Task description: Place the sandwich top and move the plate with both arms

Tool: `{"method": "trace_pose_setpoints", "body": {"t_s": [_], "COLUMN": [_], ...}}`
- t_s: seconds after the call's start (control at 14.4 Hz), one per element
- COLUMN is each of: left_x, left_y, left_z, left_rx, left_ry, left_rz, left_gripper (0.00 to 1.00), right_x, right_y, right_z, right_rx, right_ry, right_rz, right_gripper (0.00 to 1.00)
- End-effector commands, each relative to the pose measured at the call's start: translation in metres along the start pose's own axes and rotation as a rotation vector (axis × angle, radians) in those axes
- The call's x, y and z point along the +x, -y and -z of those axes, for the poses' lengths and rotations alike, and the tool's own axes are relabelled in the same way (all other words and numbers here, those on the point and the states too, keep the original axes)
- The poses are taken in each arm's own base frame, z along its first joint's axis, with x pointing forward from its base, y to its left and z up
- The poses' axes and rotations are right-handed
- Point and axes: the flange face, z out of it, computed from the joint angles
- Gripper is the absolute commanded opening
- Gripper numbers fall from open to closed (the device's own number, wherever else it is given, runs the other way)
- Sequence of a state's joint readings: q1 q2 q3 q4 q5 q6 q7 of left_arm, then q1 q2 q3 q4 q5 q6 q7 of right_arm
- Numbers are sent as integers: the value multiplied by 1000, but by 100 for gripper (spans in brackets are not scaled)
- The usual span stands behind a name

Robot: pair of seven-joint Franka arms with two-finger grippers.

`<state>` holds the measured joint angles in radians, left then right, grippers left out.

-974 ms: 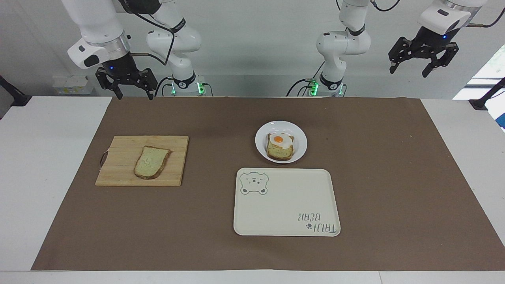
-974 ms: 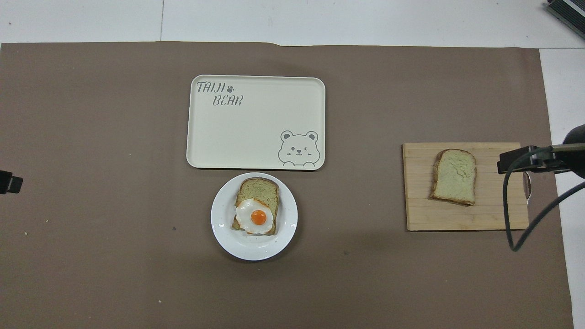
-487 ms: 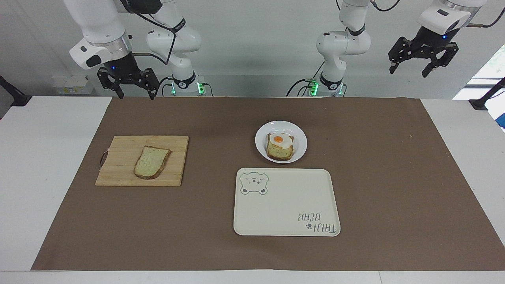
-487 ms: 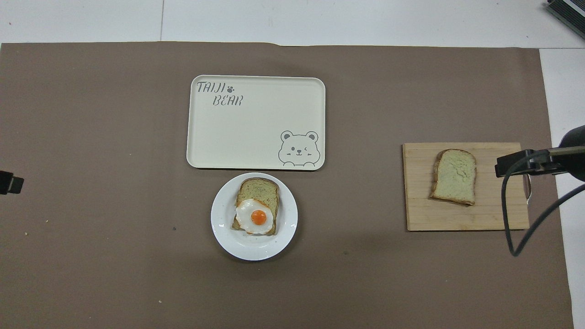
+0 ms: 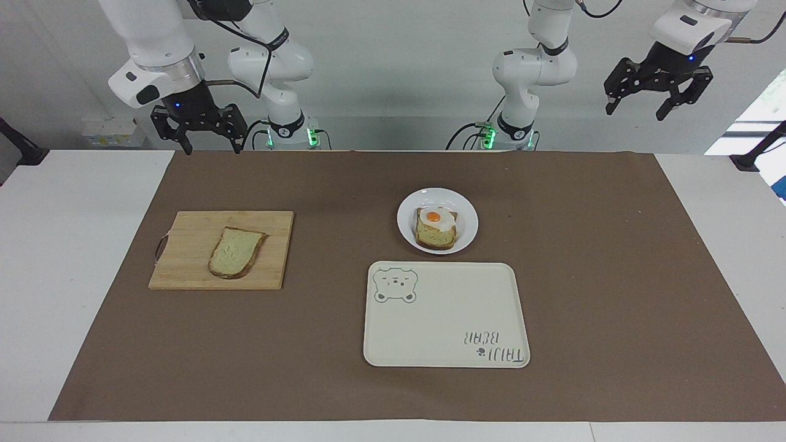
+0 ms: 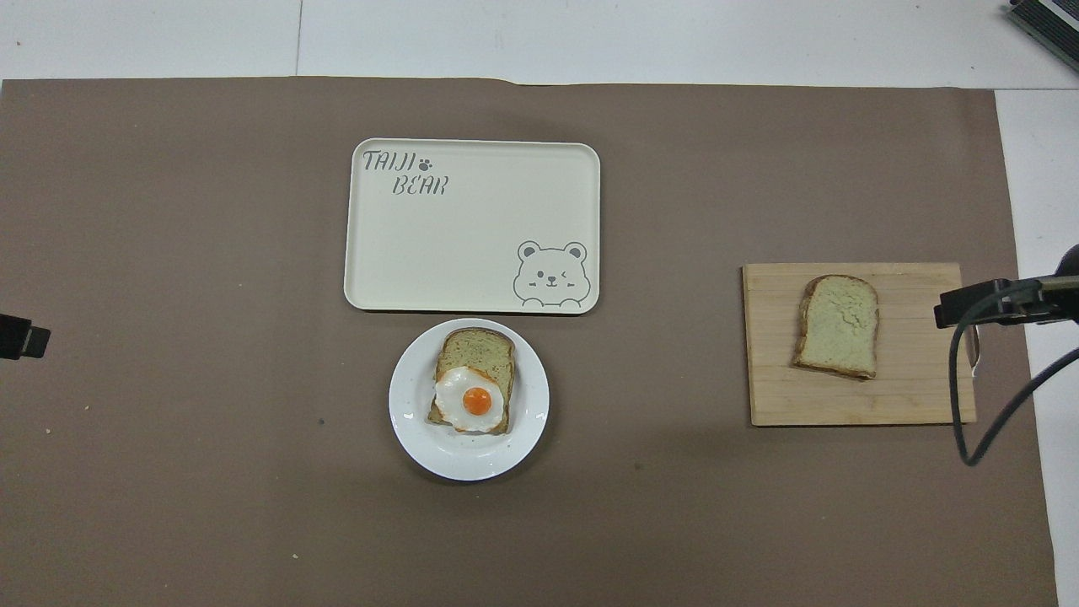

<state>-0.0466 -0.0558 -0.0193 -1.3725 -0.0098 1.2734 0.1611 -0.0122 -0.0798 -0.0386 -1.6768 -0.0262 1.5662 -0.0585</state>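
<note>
Edging slightly toward the table's middle over the past second, the right gripper (image 5: 209, 147) hangs with jaws spread wide and empty above the table, at the right arm's end. Its partner, the left gripper (image 5: 659, 103), waits high over the left arm's end, jaws likewise wide and holding nothing. Below, the sandwich top (image 5: 236, 252) lies flat on a wooden cutting board (image 5: 184, 270). Toward the table's middle, the plate (image 5: 408, 228) carries egg-topped bread (image 5: 436, 228), just beside a bear-print tray (image 5: 442, 319) lying farther from the robots.
</note>
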Motion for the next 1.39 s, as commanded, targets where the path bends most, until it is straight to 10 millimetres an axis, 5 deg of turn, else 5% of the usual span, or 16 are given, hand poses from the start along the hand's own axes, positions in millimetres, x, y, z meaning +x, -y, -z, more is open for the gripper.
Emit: {"method": "trace_pose_setpoints", "body": {"t_s": [0.0,0.77,1.32], "left_x": [-6,-5,-6], "left_y": [-4,-5,-6], "left_z": [0,0,0], "left_rx": [-8,-12,-14], "left_ry": [-8,-11,-9], "left_rz": [8,5,3], "left_gripper": [100,100,100], "right_x": [-7,10,31], "right_y": [-38,-119,-92], "right_z": [-25,-170,-253], "right_rx": [14,118,160], "right_ry": [-10,13,-18], "right_rz": [10,-18,-22], "right_gripper": [100,100,100]}}
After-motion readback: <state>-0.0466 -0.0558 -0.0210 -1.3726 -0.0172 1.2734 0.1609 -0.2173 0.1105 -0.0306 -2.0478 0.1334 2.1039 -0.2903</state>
